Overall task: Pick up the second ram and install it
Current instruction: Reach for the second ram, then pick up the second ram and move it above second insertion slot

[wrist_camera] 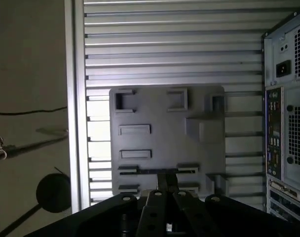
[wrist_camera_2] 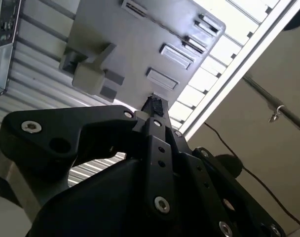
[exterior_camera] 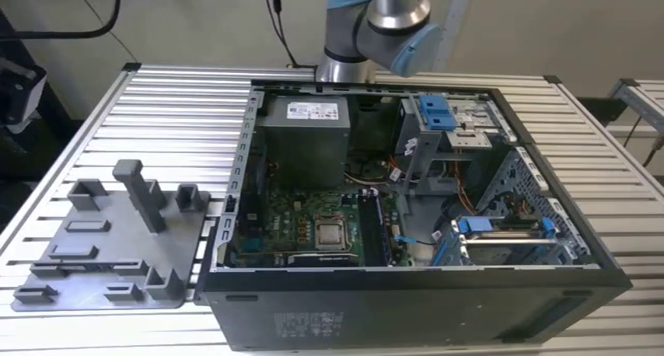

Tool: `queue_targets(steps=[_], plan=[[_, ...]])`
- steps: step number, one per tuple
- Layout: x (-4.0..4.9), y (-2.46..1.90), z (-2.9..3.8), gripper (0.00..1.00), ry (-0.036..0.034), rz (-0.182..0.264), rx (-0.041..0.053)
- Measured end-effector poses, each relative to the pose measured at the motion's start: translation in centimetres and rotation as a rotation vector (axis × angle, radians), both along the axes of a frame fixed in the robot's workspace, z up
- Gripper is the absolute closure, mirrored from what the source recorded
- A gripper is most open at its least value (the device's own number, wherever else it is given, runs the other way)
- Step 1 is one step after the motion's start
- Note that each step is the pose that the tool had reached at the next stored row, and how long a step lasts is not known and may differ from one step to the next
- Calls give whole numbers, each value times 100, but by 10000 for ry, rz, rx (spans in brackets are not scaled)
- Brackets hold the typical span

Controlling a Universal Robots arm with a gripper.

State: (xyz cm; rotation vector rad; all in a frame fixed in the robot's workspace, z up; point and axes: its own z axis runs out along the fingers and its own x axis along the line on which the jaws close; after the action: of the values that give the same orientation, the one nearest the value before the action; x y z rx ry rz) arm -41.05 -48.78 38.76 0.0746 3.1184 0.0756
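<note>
The second ram [wrist_camera: 152, 171] is a thin dark strip lying in a slot of the gray tray [wrist_camera: 165, 126], near the tray edge closest to my gripper. In the first wrist view my gripper [wrist_camera: 165, 183] hovers high over that edge, its fingertips pressed together with nothing between them. The second wrist view shows the same gripper [wrist_camera_2: 155, 104] in front of the tray [wrist_camera_2: 125, 44]. In the exterior view the tray [exterior_camera: 104, 239] lies on the slatted table at the exterior view's left, beside the open computer case [exterior_camera: 415, 216].
The arm [exterior_camera: 379, 22] rises behind the case. Upright posts [exterior_camera: 140, 193] stand on the tray. Inside the case lie the motherboard [exterior_camera: 311, 224], black memory slots [exterior_camera: 371, 224] and a blue drive cage [exterior_camera: 498, 232]. The table edge [wrist_camera: 73, 98] runs close to the tray.
</note>
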Motion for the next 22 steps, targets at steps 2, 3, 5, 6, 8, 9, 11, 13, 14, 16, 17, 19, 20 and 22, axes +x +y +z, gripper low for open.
queue_targets(steps=[2,3,5,6,8,9,11,13,14,16,17,19,20,22], plan=[[0,-87,-1,89,0,1,-1],[0,-127,-3,89,-1,0,0],[0,-200,-3,89,1,0,-1],[0,-227,-5,89,1,0,0],[-1,-237,-6,89,0,0,-1],[0,-237,-6,89,0,-1,-1],[1,-236,-7,89,-1,-1,1],[1,-237,-7,89,0,0,-1],[1,-237,-8,89,1,0,-1],[2,-237,-8,89,0,1,0],[2,-237,-8,89,0,1,0],[2,-237,-8,89,-2,1,0],[2,-237,-7,89,-9,2,3],[2,-236,-7,89,-11,0,15]])
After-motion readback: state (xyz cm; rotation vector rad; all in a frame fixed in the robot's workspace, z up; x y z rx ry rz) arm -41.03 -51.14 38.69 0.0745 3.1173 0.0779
